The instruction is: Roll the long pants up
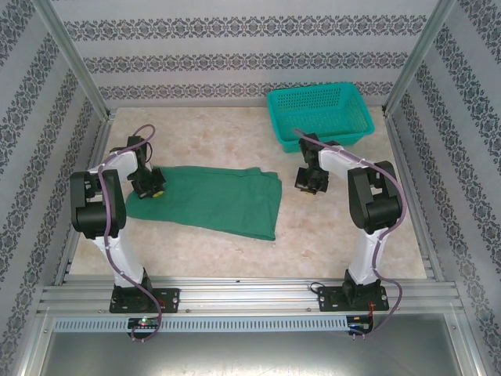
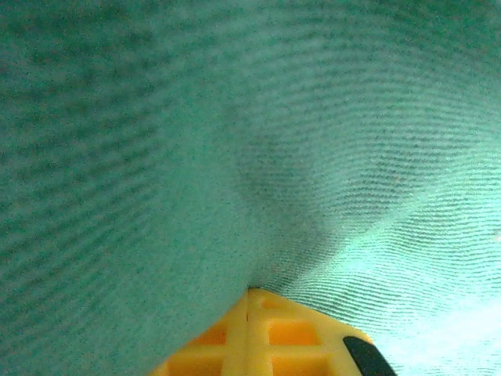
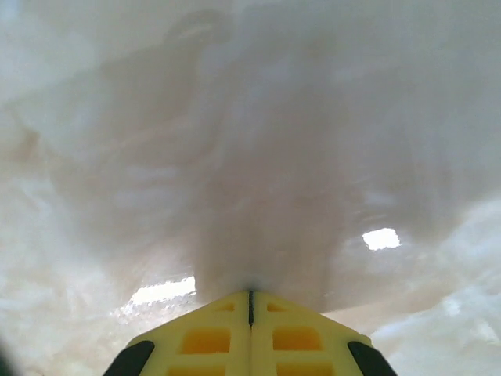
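**Q:** Where did the long pants (image 1: 207,202) lie?

**A:** In the top view the dark green cloth lay flat on the pale marbled table (image 1: 235,133), left of centre. It formed a band running left to right, narrower at its left end and wider at its right end. The right edge showed layered folds.

**Q:** How did the left gripper (image 1: 150,188) stand?

**A:** It sat over the left end of the band, touching the cloth. In the left wrist view its yellow fingers (image 2: 290,333) were pressed together with only a thin seam between them. Green fabric puckered into creases that converged at their tip, so the jaws were closed on a pinch of the pants.

**Q:** And the right gripper (image 1: 311,184)?

**A:** It hung low over bare table just right of the pants' right edge, apart from the cloth. The right wrist view showed its yellow fingers (image 3: 297,337) meeting along a narrow line, so the jaws were closed and held nothing. Blurred table surface lay beyond them.

**Q:** What else was present?

**A:** A teal mesh basket (image 1: 319,116) stood at the far right corner of the table, beyond the right gripper and well apart from the pants.
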`<action>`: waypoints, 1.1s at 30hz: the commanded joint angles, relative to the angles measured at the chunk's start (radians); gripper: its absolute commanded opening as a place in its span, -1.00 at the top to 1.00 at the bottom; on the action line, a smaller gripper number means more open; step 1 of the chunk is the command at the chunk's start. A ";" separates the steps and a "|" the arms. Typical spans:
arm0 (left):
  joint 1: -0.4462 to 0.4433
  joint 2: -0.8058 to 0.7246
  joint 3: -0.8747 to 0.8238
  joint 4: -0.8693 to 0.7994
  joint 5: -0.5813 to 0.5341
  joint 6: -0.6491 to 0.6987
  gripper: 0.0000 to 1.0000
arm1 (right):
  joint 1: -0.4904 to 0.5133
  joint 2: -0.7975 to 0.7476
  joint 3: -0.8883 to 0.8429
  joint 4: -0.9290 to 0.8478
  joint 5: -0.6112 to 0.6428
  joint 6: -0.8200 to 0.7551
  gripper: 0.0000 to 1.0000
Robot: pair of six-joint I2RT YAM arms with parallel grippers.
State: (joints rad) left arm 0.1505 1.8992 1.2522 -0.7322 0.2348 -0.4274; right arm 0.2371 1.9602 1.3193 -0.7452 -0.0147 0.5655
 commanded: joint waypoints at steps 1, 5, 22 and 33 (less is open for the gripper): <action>0.002 0.066 0.013 -0.002 -0.042 0.004 1.00 | 0.011 0.003 0.004 -0.026 0.017 -0.023 1.00; -0.003 0.050 0.031 -0.020 -0.042 0.020 1.00 | 0.062 -0.050 -0.030 0.020 -0.067 -0.025 -0.17; -0.017 0.049 -0.016 0.037 0.012 0.026 1.00 | 0.286 0.109 0.093 0.030 -0.136 0.032 -0.16; -0.035 0.132 0.144 -0.011 0.005 0.022 1.00 | 0.146 -0.122 -0.220 0.067 -0.056 0.064 1.00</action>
State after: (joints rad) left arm 0.1280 1.9549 1.3334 -0.7399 0.2935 -0.4232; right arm 0.4294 1.8805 1.1915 -0.5941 -0.1860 0.6220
